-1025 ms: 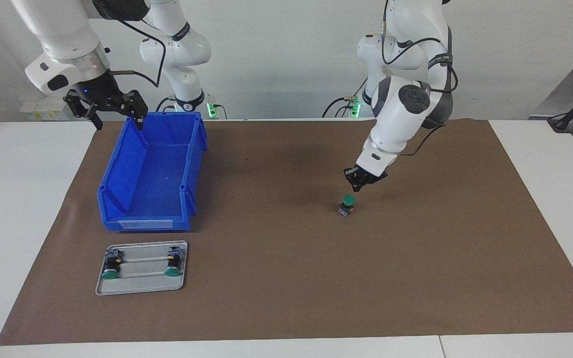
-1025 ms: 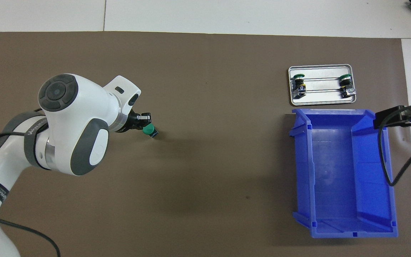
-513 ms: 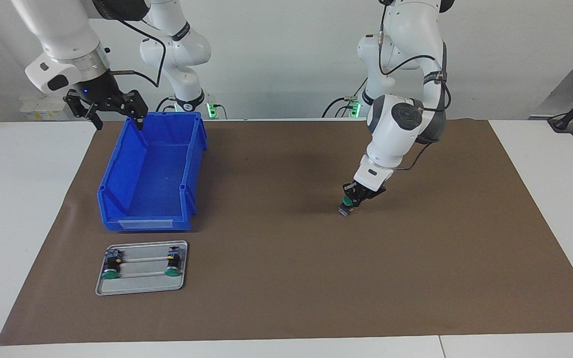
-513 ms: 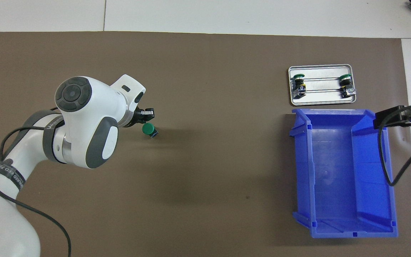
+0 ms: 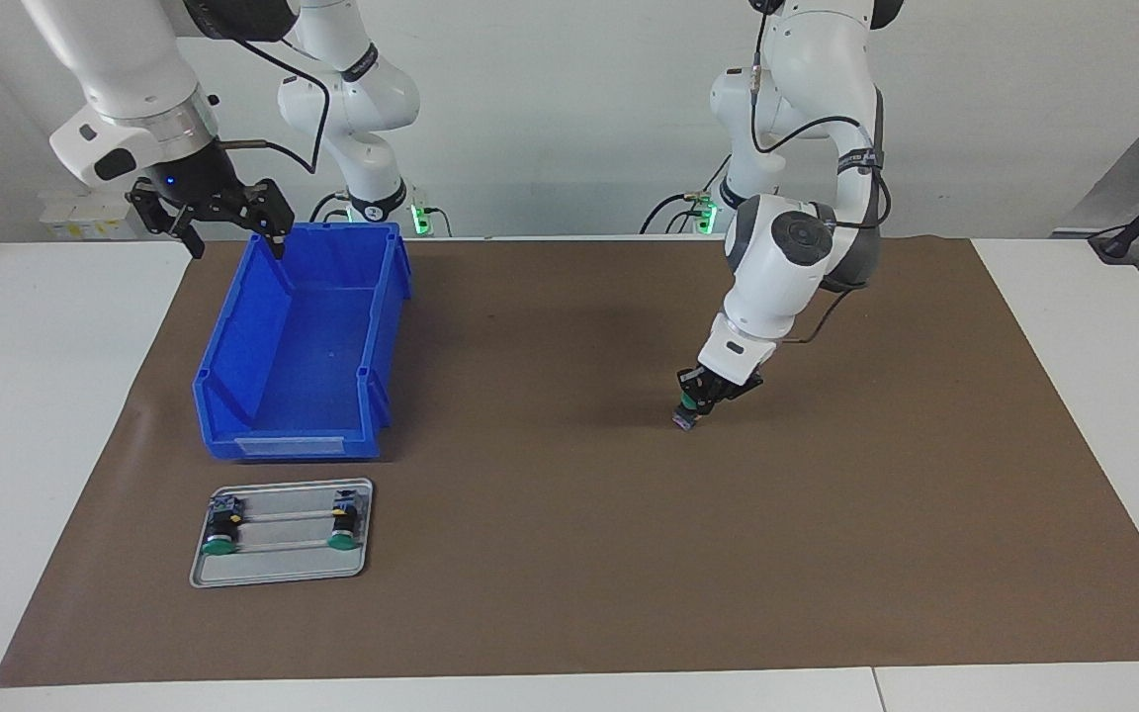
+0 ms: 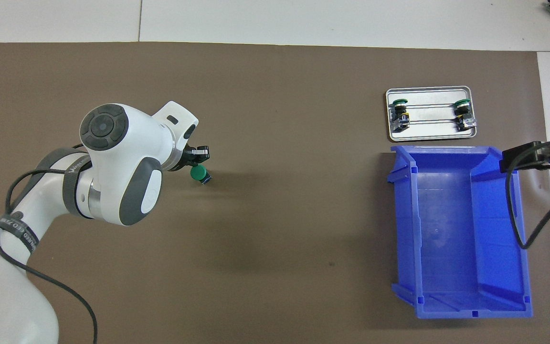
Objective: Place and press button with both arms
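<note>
Left tool pressed down on a green button on a brown-matted white tabletop, right arm waiting over a blue bin.

A white tabletop (image 5: pixel 55 415) carries a wide brown mat (image 5: pixel 629 514) before a plain pale wall. Since a second ago the left tool (image 5: pixel 696 399), clenched with fingertips together, has come down from just above the button (image 6: pixel 200 173) onto its green cap; the button stands on the mat toward the left arm's end, its place unchanged. The right tool (image 5: pixel 223 213), released with fingers apart, waits unmoved over the blue bin's (image 5: pixel 303 346) end farther from the robots. The bin holds nothing. Just beside the bin, farther from the robots, a small metal tray (image 5: pixel 283 569) holds two more green-capped buttons (image 5: pixel 219 529), lying on their sides, one at each end.
</note>
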Tool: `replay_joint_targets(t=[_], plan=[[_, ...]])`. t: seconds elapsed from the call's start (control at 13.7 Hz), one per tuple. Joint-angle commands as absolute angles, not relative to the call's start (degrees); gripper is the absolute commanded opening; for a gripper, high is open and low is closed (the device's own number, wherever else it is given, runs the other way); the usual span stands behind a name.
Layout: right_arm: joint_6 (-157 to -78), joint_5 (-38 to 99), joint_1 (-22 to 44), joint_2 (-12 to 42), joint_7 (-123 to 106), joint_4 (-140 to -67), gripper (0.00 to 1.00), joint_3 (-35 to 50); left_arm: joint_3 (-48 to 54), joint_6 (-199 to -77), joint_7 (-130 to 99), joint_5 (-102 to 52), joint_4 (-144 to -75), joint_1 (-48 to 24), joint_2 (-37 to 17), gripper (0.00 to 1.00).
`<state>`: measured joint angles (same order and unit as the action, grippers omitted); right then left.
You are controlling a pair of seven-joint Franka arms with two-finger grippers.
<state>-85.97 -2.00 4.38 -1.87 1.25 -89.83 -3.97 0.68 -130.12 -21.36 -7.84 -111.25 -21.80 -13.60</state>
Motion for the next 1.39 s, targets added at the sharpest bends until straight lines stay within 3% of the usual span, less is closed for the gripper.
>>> replay_joint_targets(t=[0.0, 1.32], plan=[[-86.66, -2.2, 4.13, -3.25, 1.49, -91.41, 1.0, -3.6, -0.09, -131.31, -22.59, -5.45, -112.5, -22.85, -13.36, 0.0], [-86.66, -2.2, 4.13, -3.25, 1.49, -91.41, 1.0, -3.6, -0.09, -121.64, -21.97, -5.36, -108.89, -22.94, -11.6, 0.0]])
